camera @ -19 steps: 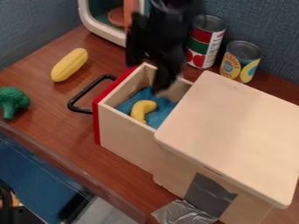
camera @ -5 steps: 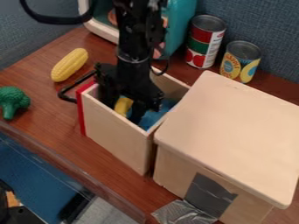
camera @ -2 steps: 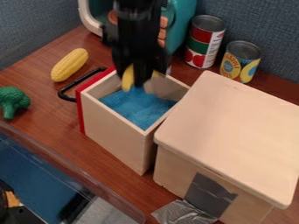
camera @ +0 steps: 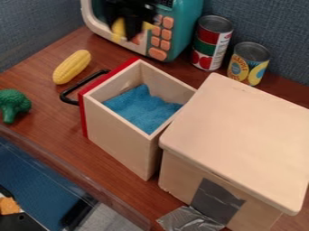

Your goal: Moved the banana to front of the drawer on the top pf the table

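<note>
Yellow banana [camera: 118, 29] in the pincer [camera: 127, 30]

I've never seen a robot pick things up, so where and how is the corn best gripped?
Probably around its middle, from above, with the gripper closing across the narrow width. The corn lies lengthwise on the table, long and rounded, and its ends taper, so they would likely offer a poorer hold.

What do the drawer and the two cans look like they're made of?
The drawer looks like pale, smooth wood, with a glossy red front, perhaps painted. The two cans, the red-and-green one and the yellow-labelled one, seem to be metal, judging by their greyish rimmed lids, wrapped in printed labels.
</note>
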Robot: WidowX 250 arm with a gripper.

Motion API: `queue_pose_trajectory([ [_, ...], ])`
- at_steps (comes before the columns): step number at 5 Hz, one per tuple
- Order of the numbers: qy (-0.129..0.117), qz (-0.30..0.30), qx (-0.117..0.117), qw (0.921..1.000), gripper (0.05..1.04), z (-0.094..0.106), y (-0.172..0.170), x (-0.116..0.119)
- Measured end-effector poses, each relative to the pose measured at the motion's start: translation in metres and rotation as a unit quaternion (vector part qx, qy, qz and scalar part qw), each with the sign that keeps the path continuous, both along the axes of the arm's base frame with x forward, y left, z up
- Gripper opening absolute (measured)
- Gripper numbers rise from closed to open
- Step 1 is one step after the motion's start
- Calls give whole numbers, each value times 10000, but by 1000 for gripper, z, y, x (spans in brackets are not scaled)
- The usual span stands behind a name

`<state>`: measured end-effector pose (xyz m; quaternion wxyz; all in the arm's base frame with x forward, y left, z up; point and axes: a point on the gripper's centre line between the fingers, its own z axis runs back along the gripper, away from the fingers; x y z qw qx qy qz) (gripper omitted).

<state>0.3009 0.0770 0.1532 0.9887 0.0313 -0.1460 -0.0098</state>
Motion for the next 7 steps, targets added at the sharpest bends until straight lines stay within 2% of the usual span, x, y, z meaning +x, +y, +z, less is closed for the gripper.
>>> queue_pose_trajectory([
  [2,548,668,-37,9963,364,-39,76,30],
  [3,849,728,-88,9937,364,-66,93,46],
  [4,1107,603,20,9920,364,-93,98,59],
  [5,1280,281,-56,9914,364,-116,79,69],
  [6,1367,14,-73,9906,430,-123,55,81],
  [7,1359,-122,111,9906,743,-125,49,84],
])
